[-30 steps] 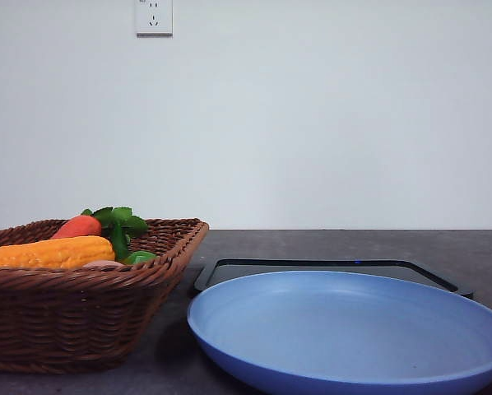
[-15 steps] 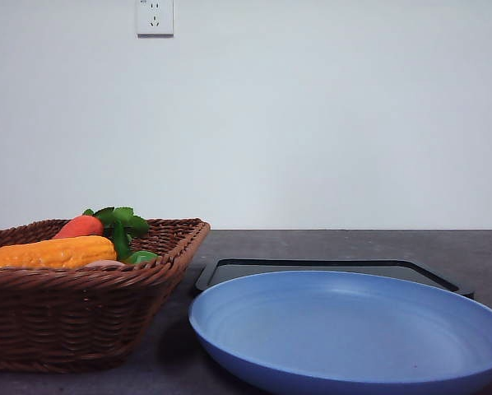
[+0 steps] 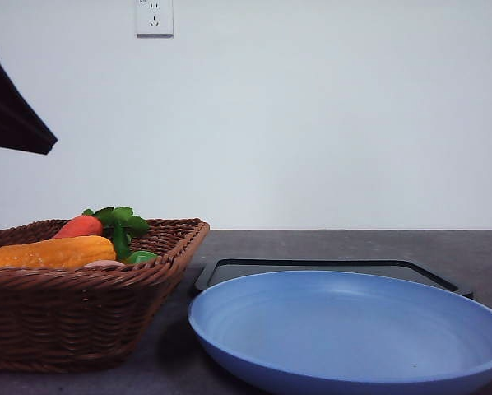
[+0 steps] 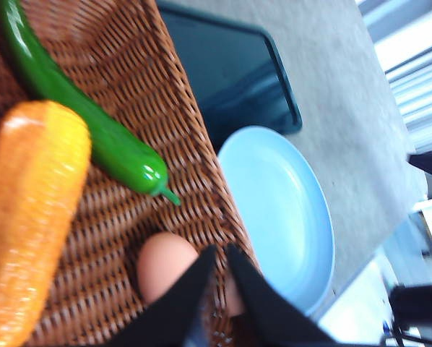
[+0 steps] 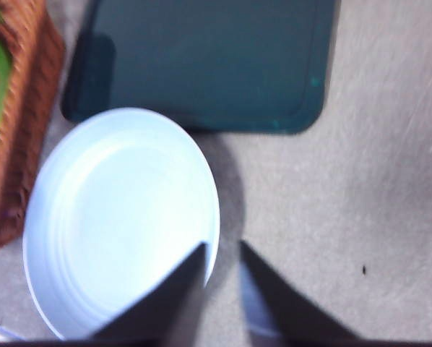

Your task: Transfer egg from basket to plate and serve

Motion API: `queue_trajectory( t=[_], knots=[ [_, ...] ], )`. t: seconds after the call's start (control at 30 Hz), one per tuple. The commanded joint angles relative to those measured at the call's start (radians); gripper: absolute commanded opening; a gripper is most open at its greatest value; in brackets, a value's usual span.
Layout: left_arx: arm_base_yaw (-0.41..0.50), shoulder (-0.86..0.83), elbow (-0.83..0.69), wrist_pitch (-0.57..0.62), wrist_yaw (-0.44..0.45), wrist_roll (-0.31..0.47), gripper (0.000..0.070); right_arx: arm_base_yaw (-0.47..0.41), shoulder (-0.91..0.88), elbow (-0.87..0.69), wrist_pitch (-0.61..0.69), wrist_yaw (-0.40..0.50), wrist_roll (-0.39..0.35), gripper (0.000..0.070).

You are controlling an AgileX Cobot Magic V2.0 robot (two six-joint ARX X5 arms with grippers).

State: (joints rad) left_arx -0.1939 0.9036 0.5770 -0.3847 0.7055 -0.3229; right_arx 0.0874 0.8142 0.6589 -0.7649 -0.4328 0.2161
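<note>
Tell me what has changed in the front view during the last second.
A dark part of the left arm has come into the upper left of the front view, above the basket. Nothing has been taken hold of or let go. The basket, the plate and the black tray have not moved.

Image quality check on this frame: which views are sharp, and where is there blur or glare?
Front view: sharp and evenly lit, a soft shadow under the basket. Left wrist view: soft with motion blur, glare on the green pepper, the egg smeared. Right wrist view: blurred throughout, the plate washed out to near white, and the black tray has smeared edges.
</note>
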Motion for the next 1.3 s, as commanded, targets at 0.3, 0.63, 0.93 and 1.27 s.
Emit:
queue_trajectory(
  t=[0.3,0.63,0.93,1.27],
  knots=[
    [-0.011,0.010,0.018,0.011,0.005,0.021,0.0261,0.062,0.134,-0.141,0.186,-0.015,0.072,0.0187],
    [-0.011,0.010,0.018,0.011,0.005,0.021,0.0261,0.139,0.281,-0.148,0.316,-0.017,0.089,0.0187],
    [-0.011,0.010,0.018,0.011,0.005,0.023,0.0260,0.187,0.429,-0.148,0.446,-0.048,0.114,0.0186],
    [-0.012,0.010,0.018,0.009,0.005,0.023,0.0260,0.198,0.493,-0.148,0.458,-0.040,0.117,0.0013]
  ],
)
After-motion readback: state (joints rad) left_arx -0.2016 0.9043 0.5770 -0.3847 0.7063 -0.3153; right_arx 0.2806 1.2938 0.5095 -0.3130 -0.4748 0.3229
